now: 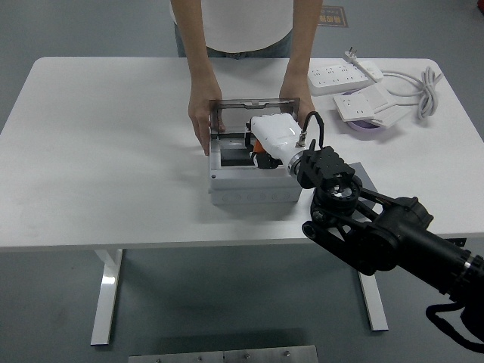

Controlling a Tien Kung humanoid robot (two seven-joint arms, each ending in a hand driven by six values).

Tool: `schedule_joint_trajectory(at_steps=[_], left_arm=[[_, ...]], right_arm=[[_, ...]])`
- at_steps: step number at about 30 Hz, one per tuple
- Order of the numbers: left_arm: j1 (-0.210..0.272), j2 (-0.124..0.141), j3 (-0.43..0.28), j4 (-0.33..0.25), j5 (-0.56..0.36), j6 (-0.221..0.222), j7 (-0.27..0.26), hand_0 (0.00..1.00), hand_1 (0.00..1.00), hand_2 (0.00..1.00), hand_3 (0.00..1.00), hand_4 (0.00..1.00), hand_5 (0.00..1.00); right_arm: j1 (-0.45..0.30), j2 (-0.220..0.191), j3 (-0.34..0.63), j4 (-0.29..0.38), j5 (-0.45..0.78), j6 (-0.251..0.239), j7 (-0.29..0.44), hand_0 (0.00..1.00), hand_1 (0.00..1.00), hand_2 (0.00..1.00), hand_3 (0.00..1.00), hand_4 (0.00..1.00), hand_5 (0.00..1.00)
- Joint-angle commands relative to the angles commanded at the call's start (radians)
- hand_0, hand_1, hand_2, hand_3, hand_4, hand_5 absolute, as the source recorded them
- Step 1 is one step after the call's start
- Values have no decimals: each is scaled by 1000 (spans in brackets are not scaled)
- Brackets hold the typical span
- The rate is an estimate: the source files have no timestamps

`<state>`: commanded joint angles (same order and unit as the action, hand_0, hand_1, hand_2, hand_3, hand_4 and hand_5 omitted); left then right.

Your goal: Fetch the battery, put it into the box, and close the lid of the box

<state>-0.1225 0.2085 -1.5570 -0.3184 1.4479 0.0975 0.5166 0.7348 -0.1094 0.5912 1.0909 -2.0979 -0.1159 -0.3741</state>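
Right hand [266, 145] sits over the open box [255, 175]; its fingers appear curled on the orange battery [264, 159], just inside the box opening; a person's hands [203, 122] brace the box and its raised lid [253, 116]; lower squarely, release only once seated, avoid the lid.

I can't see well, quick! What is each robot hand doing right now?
Left hand: not in the picture.
Right hand: over the open box; its fingers are curled closed.
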Motion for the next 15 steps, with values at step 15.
schedule_joint_trajectory(at_steps=[15], left_arm=[[-9, 0, -8, -2, 20, -6, 3, 541, 724, 689, 591, 684, 183]], right_arm=[[28, 39, -43, -94, 71, -145, 55, 173, 226, 285, 327, 152, 2]])
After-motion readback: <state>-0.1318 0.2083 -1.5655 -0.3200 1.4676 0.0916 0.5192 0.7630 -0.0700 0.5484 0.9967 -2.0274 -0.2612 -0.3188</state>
